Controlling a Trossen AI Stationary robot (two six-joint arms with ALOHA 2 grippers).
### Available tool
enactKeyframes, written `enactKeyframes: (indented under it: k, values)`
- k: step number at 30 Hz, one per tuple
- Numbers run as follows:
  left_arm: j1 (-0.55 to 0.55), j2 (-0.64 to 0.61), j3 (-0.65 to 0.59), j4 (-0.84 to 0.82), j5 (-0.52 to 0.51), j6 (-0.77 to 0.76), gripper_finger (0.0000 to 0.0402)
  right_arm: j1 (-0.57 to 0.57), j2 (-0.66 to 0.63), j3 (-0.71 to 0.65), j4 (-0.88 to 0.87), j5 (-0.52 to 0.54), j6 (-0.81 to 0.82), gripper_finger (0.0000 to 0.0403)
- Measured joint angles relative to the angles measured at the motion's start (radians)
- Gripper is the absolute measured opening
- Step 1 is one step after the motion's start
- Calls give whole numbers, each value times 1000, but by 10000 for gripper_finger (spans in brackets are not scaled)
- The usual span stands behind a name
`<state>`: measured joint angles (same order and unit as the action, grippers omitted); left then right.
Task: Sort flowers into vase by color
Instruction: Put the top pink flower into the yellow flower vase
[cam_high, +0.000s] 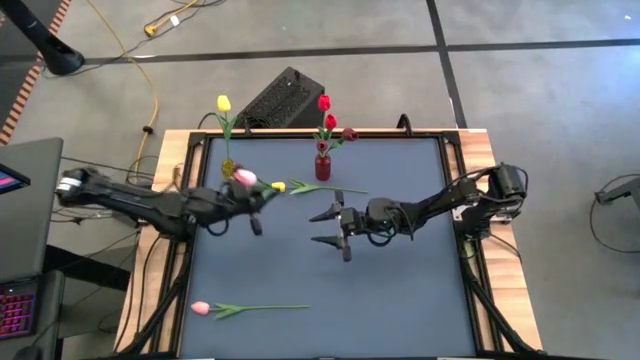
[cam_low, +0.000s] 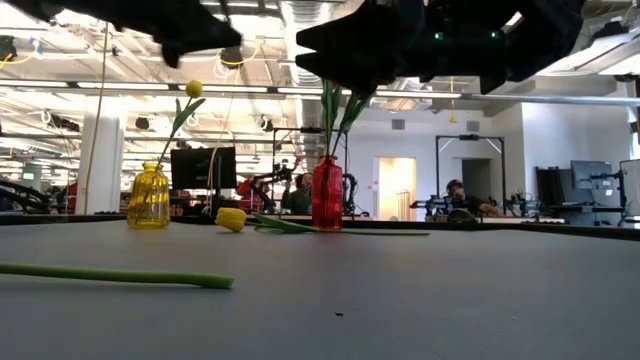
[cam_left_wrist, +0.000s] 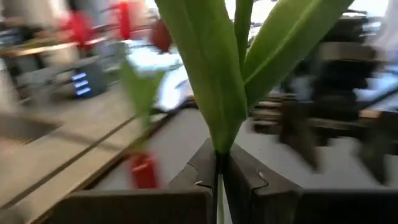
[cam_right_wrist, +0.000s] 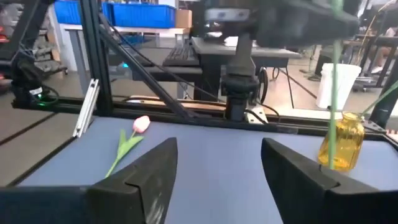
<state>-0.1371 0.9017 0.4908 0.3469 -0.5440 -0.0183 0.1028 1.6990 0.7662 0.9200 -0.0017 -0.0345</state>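
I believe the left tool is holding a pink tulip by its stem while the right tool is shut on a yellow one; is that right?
Not quite: the right tool is open and empty, as the high and right wrist views show. The left tool does hold the pink tulip by its stem.

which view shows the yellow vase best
The low view: the yellow vase stands whole and unblocked, one yellow tulip in it. The high view sees it from above, partly behind the left arm. The right wrist view shows it near the edge; the left wrist view misses it.
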Motion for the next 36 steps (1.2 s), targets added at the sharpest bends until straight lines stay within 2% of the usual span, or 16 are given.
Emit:
enactKeyframes:
  k: [5, 8, 15, 24, 36]
  values:
    - [35, -208, 52, -352, -166, -79, 0, 0, 6, 0, -1, 0, 0, 260]
    - [59, -306, 81, -506, -235, -140, 0, -6, 6, 0, -3, 0, 0, 260]
    - [127, -417, 153, -745, -301, -212, 0, -7, 6, 0, -2, 0, 0, 260]
    - [236, -404, 260, -952, -309, -209, 0, -7, 7, 0, -2, 0, 0, 260]
    - [375, -405, 263, -964, -300, -151, 0, -7, 7, 0, -1, 1, 0, 260]
